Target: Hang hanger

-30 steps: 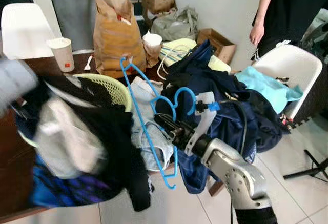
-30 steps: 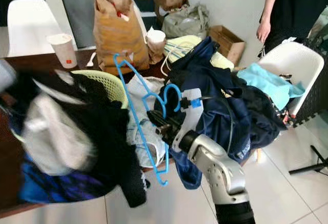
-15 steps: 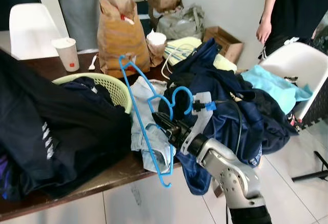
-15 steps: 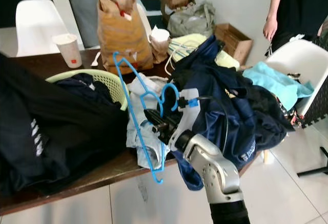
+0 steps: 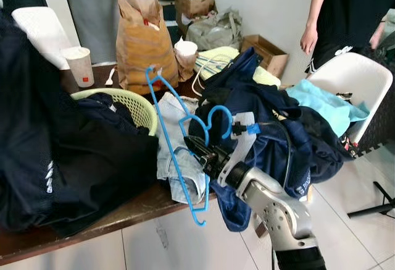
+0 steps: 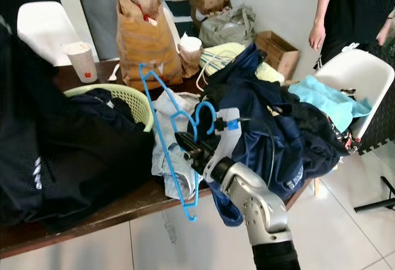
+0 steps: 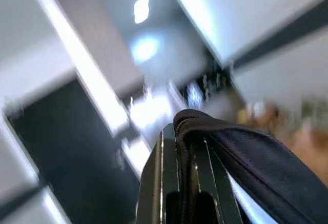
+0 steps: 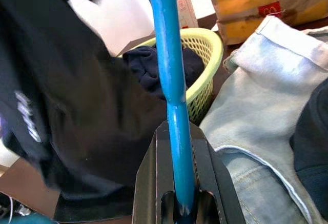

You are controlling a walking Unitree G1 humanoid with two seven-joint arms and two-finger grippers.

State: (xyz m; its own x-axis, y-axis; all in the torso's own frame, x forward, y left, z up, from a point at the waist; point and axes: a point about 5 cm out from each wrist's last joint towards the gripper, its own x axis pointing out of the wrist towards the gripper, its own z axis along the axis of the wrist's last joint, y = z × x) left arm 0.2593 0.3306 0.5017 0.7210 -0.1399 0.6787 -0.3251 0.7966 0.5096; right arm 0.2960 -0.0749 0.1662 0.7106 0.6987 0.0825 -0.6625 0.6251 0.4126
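Cluttered counter (image 5: 133, 205) carries garments and a green basket (image 5: 133, 106). My left jaws (image 7: 179, 183) pinch dark cloth (image 7: 246, 152), raised high. My right jaws (image 8: 177, 183) clamp the blue hanger (image 5: 176, 137) over the counter edge: light, stiff, slick plastic; grip its shoulder, beside the hook.

Head eyes overlook table (image 5: 142, 205); wrist cameras sight along fingers (image 8: 154, 183).

blue plastic hanger (image 5: 179, 146) | tilted, hook up (over pale denim) | above table edge
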